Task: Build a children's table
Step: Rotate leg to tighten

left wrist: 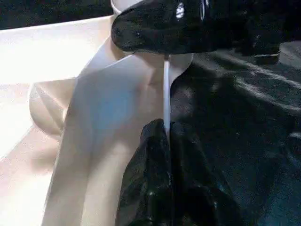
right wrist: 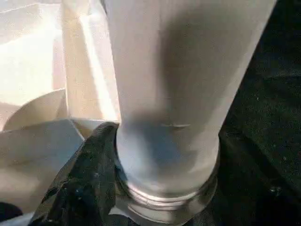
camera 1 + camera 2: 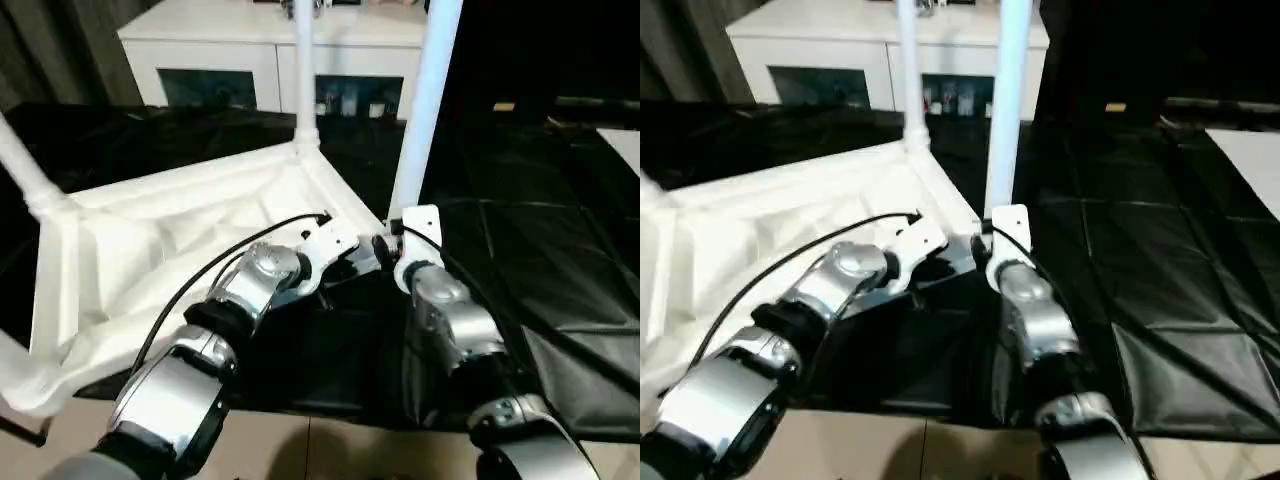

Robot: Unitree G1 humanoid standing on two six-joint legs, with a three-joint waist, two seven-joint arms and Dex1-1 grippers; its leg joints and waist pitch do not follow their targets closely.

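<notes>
With the upturned tabletop lying on the black-draped counter, your right end effector wraps the near-corner leg low, left end effector pinched closed beside it; treat that light, slick, stiff tube gently, gripping near its socket.

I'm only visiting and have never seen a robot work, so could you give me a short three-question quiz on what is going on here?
1. True or false: the tabletop lies with its ribbed underside up.
2. Which is the nearest leg doing? A) lying flat on the black sheet B) standing upright at the tabletop's near right corner C) resting on the white cabinet
3. Which of the robot's grippers has its fingers pressed together?

Key
1. True.
2. B; the right gripper is at the foot of that leg, which stands beside the black sheet, with the white cabinet behind.
3. The left gripper; its fingers meet with only the tabletop's thin rim between them.
</notes>
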